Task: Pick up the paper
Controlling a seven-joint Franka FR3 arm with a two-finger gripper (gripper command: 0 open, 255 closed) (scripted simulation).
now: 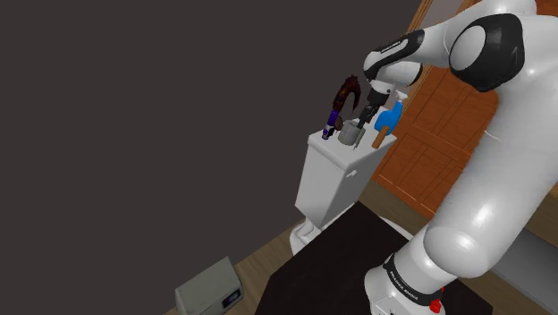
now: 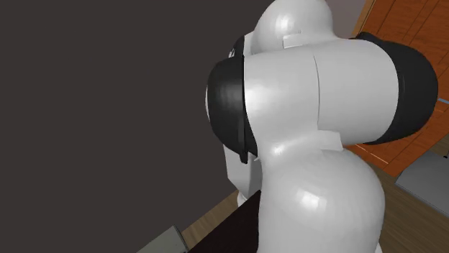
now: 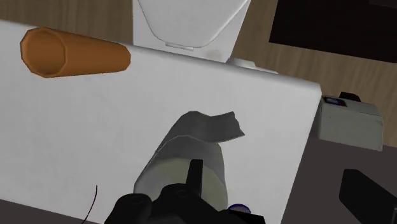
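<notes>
Grey-white paper roll [image 3: 175,159] sits right under the gripper [image 1: 368,112], apparently lying on the white toilet tank lid [image 3: 76,140] with a loose flap sticking out. Can't tell if the jaws are wide or pinched. My worry is that grabbing just the flap unrolls it, or a nudge rolls it off the lid's edge. Further off, the orange tube [image 3: 73,54] could get bumped too.

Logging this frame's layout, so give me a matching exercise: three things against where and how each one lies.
Things: 1 paper roll; 2 orange tube; 3 grey box.
Places: A on the wooden floor; B on the white lid, loose end curling up; C on the white lid, open end showing.
Pairs: 1-B; 2-C; 3-A.
</notes>
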